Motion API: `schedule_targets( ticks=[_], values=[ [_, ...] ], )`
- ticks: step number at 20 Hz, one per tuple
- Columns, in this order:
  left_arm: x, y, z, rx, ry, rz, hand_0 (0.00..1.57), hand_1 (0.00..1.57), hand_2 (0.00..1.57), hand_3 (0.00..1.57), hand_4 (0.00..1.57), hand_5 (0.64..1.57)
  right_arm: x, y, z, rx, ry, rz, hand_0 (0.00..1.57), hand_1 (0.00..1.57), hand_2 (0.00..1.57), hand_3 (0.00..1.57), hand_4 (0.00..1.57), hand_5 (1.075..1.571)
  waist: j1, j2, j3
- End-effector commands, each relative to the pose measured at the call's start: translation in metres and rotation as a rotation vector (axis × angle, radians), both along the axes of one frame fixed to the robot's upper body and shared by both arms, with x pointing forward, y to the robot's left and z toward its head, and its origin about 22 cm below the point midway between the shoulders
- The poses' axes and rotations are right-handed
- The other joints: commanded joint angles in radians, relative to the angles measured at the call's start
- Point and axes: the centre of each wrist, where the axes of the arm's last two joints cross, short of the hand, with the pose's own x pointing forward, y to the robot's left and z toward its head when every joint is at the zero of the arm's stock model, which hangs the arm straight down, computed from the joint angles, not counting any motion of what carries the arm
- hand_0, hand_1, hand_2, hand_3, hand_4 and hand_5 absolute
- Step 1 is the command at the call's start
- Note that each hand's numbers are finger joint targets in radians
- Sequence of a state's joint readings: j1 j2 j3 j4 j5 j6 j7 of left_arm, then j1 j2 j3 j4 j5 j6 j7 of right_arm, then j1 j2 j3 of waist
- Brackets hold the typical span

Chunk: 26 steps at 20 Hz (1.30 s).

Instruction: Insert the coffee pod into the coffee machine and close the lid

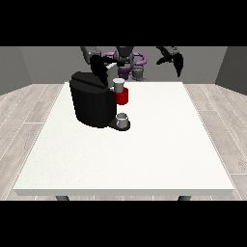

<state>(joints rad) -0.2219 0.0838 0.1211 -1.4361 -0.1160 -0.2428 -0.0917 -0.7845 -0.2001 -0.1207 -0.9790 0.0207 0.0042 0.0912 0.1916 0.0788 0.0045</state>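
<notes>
front view, one moment, contents as follows.

white table (144, 159): large, bare over most of its near half.

coffee machine (91, 103): black, bulky, standing upright toward the far edge, at the view's left of centre. red pod holder (122, 97) jutting from its front face toward the view's right. small grey cup (122, 120) on the round base directly below.

coffee pod (118, 85): small, pale, cylinder-like, sitting upright at the top of the red holder, long axis vertical. appears lodged in or on the holder mouth; whether fully seated, cannot tell.

lid (89, 79): pale grey flap behind the pod, seemingly raised at an angle, not yet folded down over the pod.

hand at the view's left (99, 66): black, hanging just above and behind the machine's top, close to the lid and up-left of the pod. fingers pointing downward; spread or curl not readable against the dark machine, so cannot tell. holding nothing visible.

hand at the view's right (174, 60): raised well apart from the machine, over the far edge. fingers hanging down, relaxed and parted, empty.

judgement: nearer hand by far is the one at the view's left; pod lies down and toward the view's right of it, lid right beside it. next move likely a press down on pod or lid.
</notes>
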Motion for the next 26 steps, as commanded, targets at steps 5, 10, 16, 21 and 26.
schedule_targets(
  ticks=[5,10,16,21,26],
  values=[
    [0.008,0.002,0.009,0.013,-0.051,-0.024,0.00,0.00,0.00,0.00,0.33,1.571,0.011,0.037,0.046,-0.047,-0.108,0.093,0.00,0.00,0.00,0.00,0.00,1.571,0.058,0.042,-0.0046],
    [0.013,-0.007,0.014,-0.002,-0.037,-0.039,0.00,0.00,0.00,0.00,0.40,1.571,0.008,0.048,0.057,-0.156,-0.138,0.073,0.00,0.00,0.00,0.00,0.10,1.571,0.100,0.041,-0.0046],
    [0.019,-0.021,0.018,0.005,-0.066,-0.090,0.00,0.00,0.00,0.00,0.40,1.571,0.004,0.057,0.087,-0.177,-0.184,0.055,0.00,0.00,0.00,0.00,0.26,1.571,0.144,0.061,-0.0044],
    [0.028,-0.019,0.027,-0.002,-0.111,-0.126,0.00,0.00,0.00,0.00,0.42,1.571,0.001,0.052,0.117,-0.185,-0.233,0.035,0.00,0.00,0.00,0.00,0.13,1.571,0.183,0.121,-0.0046],
    [0.033,-0.035,0.033,-0.022,-0.120,-0.190,0.00,0.00,0.00,0.00,0.37,1.571,-0.008,0.047,0.152,-0.202,-0.260,-0.031,0.00,0.00,0.00,0.00,0.05,1.571,0.266,0.146,-0.0053]
  ],
)
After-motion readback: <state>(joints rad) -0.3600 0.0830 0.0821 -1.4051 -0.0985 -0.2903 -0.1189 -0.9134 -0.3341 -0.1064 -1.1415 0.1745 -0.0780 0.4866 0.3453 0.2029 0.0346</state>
